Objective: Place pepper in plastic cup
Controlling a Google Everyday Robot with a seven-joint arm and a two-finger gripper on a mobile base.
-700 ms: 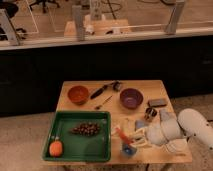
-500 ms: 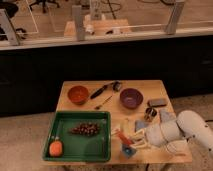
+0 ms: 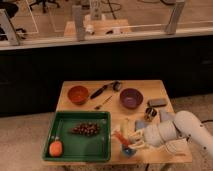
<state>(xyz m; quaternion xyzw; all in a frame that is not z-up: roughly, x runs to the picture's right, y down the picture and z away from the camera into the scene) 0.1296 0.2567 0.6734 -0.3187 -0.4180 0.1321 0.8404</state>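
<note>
One green tray (image 3: 70, 146) fills the left front of the wooden table (image 3: 116, 113). An orange fruit (image 3: 55, 148) lies in its near left corner, and a dark clump of small pieces (image 3: 86, 129) sits towards its far right side. Just behind the tray stands the orange bowl (image 3: 78, 94). To the right of the bowl a black-handled utensil (image 3: 102, 90) lies slanted, with a smaller thin utensil (image 3: 103, 103) near it.

Right of the tray, at the table's front edge, the pepper (image 3: 120, 137) hangs tilted, its upper end to the left and its lower end down towards the plastic cup (image 3: 128, 151). The cup stands just beside the tray's right rim. The gripper (image 3: 127, 138) is low over the cup, and its pale fingers (image 3: 125, 127) are closed in on the pepper, pinching it. Whether the pepper's tip touches the cup cannot be told.

Farther back stands the purple bowl (image 3: 131, 98), well apart from the cup. To its right a dark flat block (image 3: 157, 102) lies near the table edge, with a small dark item (image 3: 150, 113) in front of it. The white arm (image 3: 175, 131) reaches in from the right.
</note>
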